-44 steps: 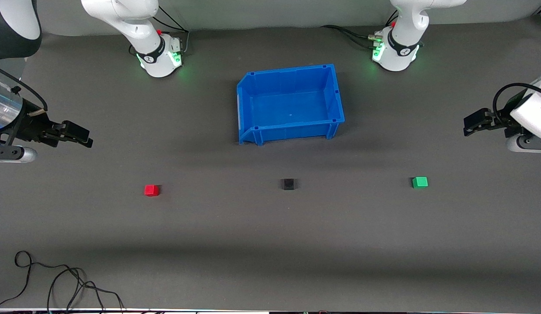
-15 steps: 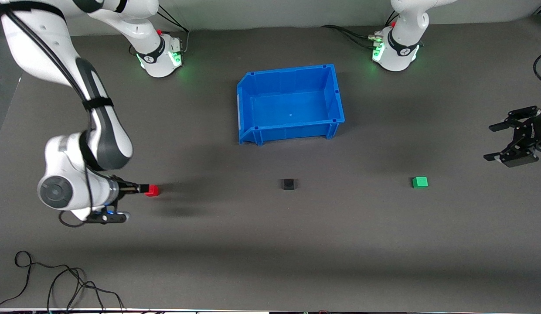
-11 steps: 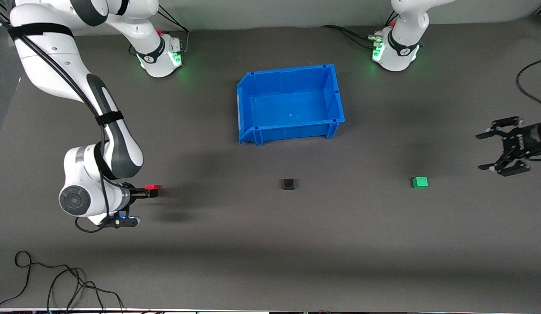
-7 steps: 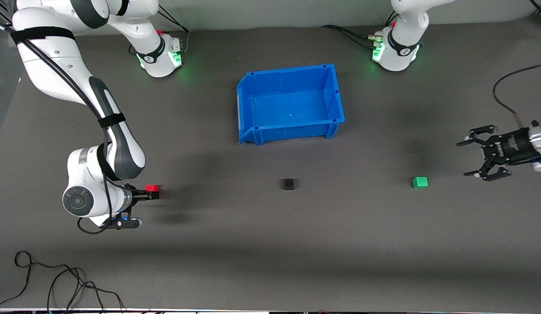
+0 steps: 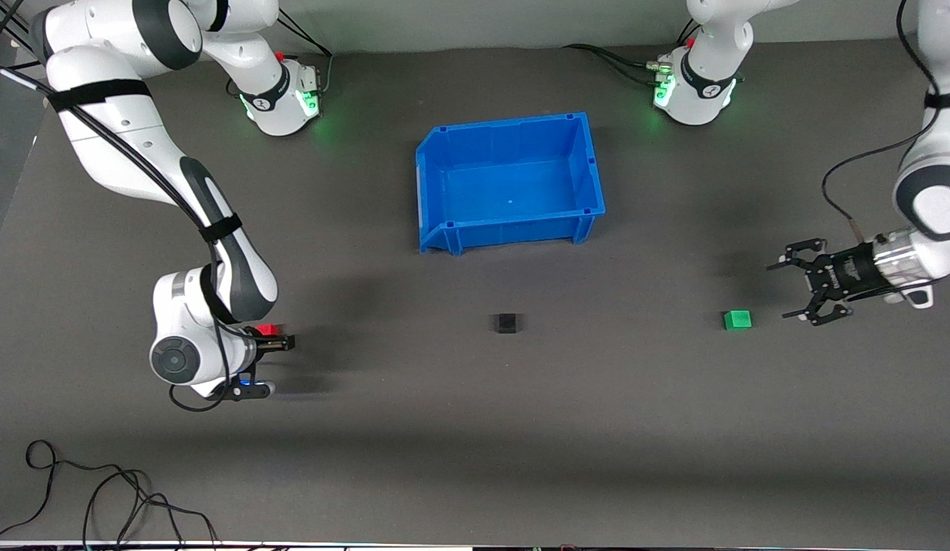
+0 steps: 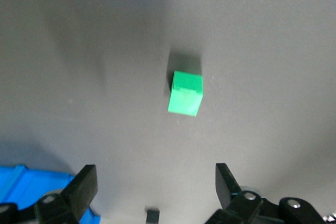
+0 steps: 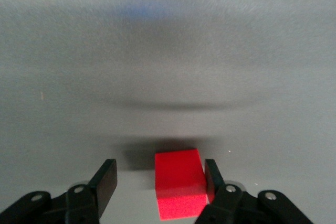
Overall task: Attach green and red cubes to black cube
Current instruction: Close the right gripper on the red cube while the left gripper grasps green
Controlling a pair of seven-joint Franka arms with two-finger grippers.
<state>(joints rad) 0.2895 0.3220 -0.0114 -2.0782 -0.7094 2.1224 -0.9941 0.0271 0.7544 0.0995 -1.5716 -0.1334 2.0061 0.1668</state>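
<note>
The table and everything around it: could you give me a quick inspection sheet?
Surface: dark grey mat, flat.
Job's things: red cube, black cube and green cube lie apart in a row; none joined.
Clutter: empty blue bin, farther from the front camera than the black cube.
Tools: right tool straddles the red cube, one finger touching, the other apart; left tool open beside the green cube.
Cables: loose black cable at the mat's near edge.
Surroundings: the two arms' white bases near the mat's far edge.

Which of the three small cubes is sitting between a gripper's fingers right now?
The red cube, between the right gripper fingers; green and black lie apart.
</note>
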